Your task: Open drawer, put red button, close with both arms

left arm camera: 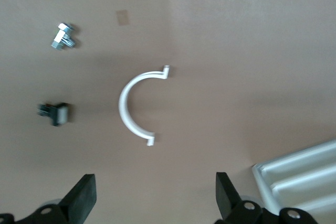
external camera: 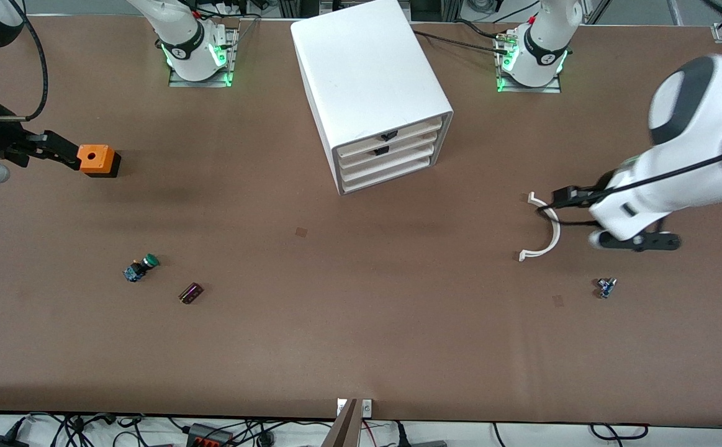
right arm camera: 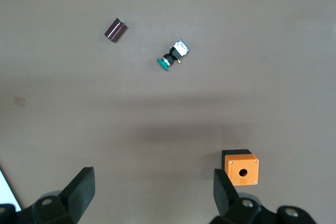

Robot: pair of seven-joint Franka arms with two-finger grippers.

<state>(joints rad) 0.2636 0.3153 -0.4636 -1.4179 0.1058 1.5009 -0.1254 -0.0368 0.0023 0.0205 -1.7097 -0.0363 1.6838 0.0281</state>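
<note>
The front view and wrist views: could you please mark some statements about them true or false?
The cabinet has every drawer shut. True.
The right gripper holds the orange box. False: it is open and empty.
The green button lies nearer the front camera than the orange box. True.
The white clip lies inside a drawer. False: it lies on the table.
The left gripper is shut. False: it is open, over the table.

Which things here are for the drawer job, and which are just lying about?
Job: drawer, second from top, shut; left hand, right hand. No red button clearly seen.
Lying about: green button, orange box, white clip, bolt, dark block, blurred dark part (unsure).
</note>
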